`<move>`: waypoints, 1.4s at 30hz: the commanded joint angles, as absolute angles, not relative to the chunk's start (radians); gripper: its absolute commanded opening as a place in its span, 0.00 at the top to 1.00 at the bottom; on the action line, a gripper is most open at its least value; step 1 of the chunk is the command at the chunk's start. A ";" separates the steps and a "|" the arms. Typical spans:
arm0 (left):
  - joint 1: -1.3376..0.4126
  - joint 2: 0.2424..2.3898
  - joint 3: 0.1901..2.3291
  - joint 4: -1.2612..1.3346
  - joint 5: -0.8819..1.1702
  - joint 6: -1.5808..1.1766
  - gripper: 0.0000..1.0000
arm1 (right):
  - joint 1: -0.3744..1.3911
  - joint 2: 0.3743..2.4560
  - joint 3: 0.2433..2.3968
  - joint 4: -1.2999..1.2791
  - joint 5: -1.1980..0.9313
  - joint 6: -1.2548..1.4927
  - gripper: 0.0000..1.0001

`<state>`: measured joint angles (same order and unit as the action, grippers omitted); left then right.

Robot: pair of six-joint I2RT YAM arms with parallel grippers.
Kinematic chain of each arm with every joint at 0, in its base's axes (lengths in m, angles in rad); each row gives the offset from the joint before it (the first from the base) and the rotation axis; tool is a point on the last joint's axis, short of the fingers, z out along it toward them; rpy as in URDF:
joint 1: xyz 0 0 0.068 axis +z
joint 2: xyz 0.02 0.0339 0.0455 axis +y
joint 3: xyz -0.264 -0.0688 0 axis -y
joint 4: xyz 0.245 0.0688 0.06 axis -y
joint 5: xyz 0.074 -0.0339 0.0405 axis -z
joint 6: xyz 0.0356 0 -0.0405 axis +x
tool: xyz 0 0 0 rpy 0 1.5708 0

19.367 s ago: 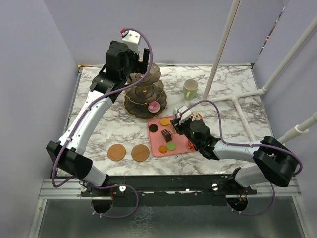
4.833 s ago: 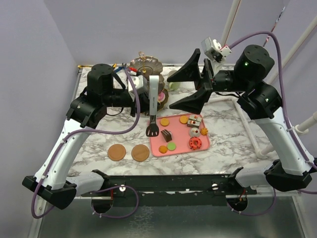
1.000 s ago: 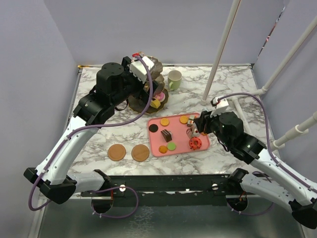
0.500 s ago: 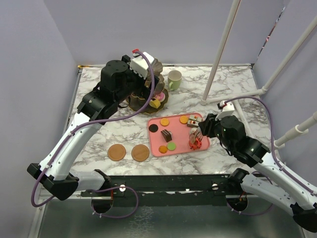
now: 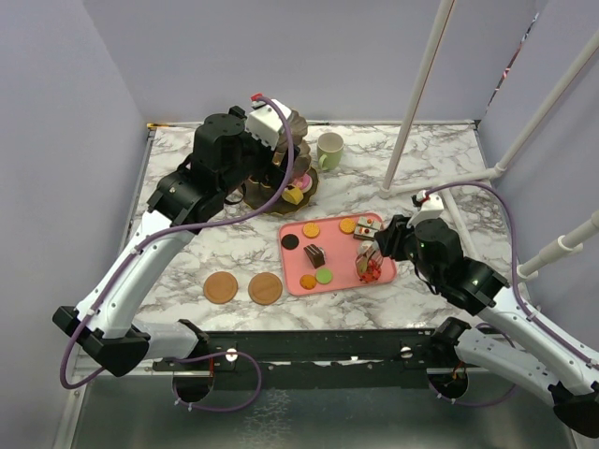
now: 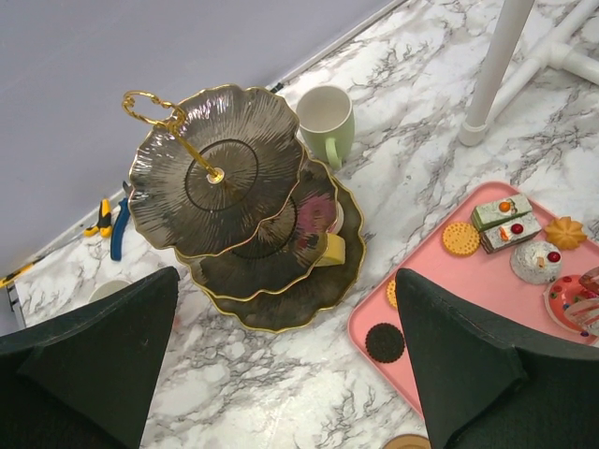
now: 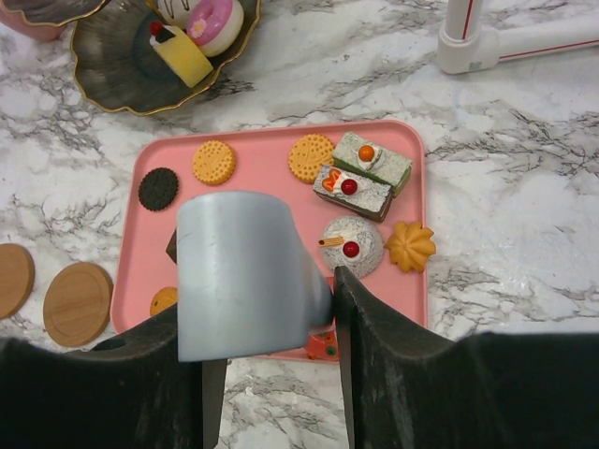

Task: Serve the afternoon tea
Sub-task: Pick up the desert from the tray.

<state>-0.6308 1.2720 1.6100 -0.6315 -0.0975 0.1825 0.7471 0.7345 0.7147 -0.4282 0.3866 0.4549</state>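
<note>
Three-tier stand point(image 6: 245, 126) is sitting beneath your left gripper point(image 6: 285, 276), jaws wide apart, while on the pink tray point(image 7: 264, 154) your right gripper point(image 5: 367, 260) is opening over the red doughnut point(image 7: 321, 344), likely calling next for a clean lift and carry to a tier.

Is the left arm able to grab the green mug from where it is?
Probably yes. The left gripper hangs open above the stand, and the mug stands right beside the stand with nothing over it. The stand's edge crowds one side, though.
</note>
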 commanded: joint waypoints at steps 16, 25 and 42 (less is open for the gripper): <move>-0.634 1.325 1.662 -0.685 -0.115 0.177 0.01 | 0.758 0.708 0.677 -0.440 0.341 0.485 0.49; -0.634 1.331 1.679 -0.686 -0.107 0.182 0.01 | 0.758 0.703 0.673 -0.428 0.402 0.440 0.48; -0.634 1.320 1.682 -0.684 -0.097 0.189 0.01 | 0.758 0.712 0.679 -0.392 0.442 0.379 0.47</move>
